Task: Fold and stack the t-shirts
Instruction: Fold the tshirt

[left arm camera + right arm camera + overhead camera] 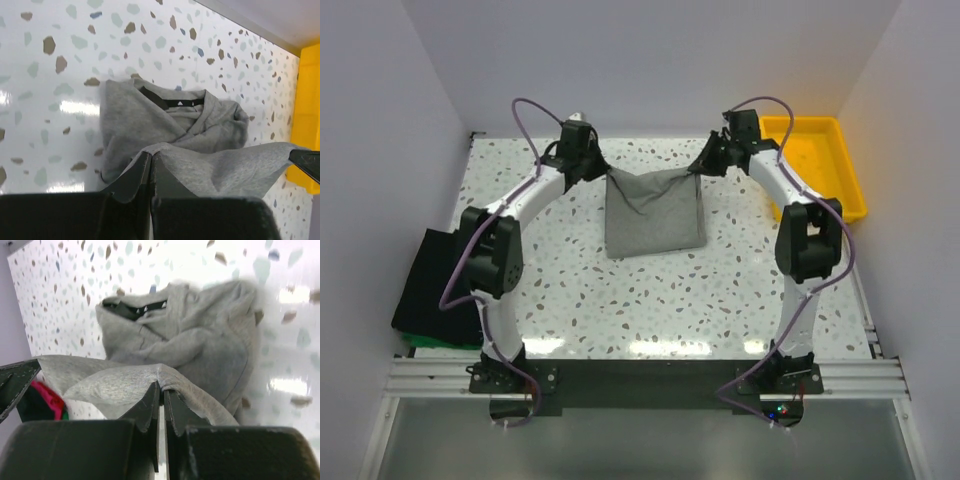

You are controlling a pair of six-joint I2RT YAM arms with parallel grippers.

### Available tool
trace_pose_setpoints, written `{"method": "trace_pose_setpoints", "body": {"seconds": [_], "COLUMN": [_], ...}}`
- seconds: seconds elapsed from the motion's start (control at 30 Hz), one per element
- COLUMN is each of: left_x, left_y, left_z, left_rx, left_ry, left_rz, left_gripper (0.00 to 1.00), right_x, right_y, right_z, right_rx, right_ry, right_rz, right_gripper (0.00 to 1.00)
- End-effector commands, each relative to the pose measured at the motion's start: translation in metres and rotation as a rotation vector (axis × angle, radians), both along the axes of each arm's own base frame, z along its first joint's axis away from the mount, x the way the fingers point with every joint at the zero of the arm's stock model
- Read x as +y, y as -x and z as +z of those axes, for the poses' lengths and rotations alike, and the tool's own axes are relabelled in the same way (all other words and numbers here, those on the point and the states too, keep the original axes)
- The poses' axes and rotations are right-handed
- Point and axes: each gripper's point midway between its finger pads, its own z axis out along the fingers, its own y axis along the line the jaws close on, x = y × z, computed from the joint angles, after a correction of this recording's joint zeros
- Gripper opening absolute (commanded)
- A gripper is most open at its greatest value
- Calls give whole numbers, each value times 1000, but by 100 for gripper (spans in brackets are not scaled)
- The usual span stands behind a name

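Your left gripper (151, 167) and right gripper (161, 402) are each clamped on a lifted corner of the grey t-shirt (653, 218), centre of the top view. It is light, limp cloth that sags between the grips, so take it by the corners and hold it taut.

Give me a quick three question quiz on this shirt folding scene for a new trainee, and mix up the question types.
1. True or false: the left gripper and the right gripper are both shut on the grey shirt.
2. Where is the tray? A: far right corner. B: near left corner. C: centre of the table.
3. Fill in: the black shirt lies on the robot's ___ side.

Key: 1 true; 2 A; 3 left.
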Motion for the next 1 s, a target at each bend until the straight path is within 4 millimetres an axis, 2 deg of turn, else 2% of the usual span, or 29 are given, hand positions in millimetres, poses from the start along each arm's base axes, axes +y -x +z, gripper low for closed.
{"method": "trace_pose_setpoints", "body": {"seconds": [0.0,0.03,0.07,0.1,0.13,0.17,0.2,0.23,0.27,0.3,0.33,0.37,0.4,0.43,0.47,0.5,0.53,0.57,0.6,0.63,0.73,0.77,0.8,0.9,0.93,0.97], "left_x": [8,9,6,17,21,23,34,40,44,49,50,48,41,36,29,10,1,-7,-29,-39,-72,-80,-93,-109,-110,-111], "left_y": [-50,-57,-63,-77,-83,-87,-93,-94,-93,-88,-85,-78,-69,-62,-51,-42,-36,-29,-18,-13,2,5,9,16,18,23], "left_z": [7,4,-14,-7,-10,-16,-8,-3,13,12,17,31,25,27,27,26,24,19,14,10,-7,-22,-26,-56,-65,-82], "left_rx": [-96,-108,-85,-116,-115,-104,-121,-129,-156,-152,-154,-173,-153,-150,-140,-134,-123,-111,-99,-92,-68,-39,-40,3,19,56], "left_ry": [15,29,55,61,61,65,52,45,47,47,50,66,88,101,110,110,104,95,90,82,79,82,82,40,31,5], "left_rz": [-45,-58,-96,-86,-90,-108,-100,-94,-94,-86,-78,-83,-89,-90,-94,-120,-126,-123,-156,-158,-188,-208,-234,-259,-264,-261], "left_gripper": [0,5,13,36,45,49,55,58,60,61,61,61,58,56,48,43,38,28,25,23,17,13,13,9,8,7], "right_x": [0,0,-7,-10,-14,-21,-26,-30,-34,-37,-37,-32,-29,-17,-12,-4,0,15,24,39,48,46,40,25,23,20], "right_y": [-42,-58,-66,-74,-87,-89,-92,-96,-94,-94,-83,-79,-72,-55,-48,-40,-25,-19,-12,1,11,14,14,24,25,27], "right_z": [-17,-4,-8,-15,-15,-20,-19,-10,-7,-1,6,9,13,10,12,13,-5,8,4,-9,-43,-54,-67,-103,-110,-115], "right_rx": [-28,-72,-69,-62,-79,-55,-57,-81,-80,-100,-103,-122,-127,-117,-122,-126,-89,-142,-143,-123,-58,-28,-9,51,63,79], "right_ry": [-37,-48,-43,-37,-26,-17,-11,6,18,32,37,51,62,78,90,88,98,106,110,117,131,141,172,211,215,224], "right_rz": [18,19,9,-1,-8,-18,-26,-30,-37,-47,-43,-39,-36,-4,3,15,21,31,45,83,111,110,86,62,59,53], "right_gripper": [6,17,24,32,38,48,53,57,60,60,60,58,57,55,48,43,40,38,37,37,33,33,33,33,33,33]}}
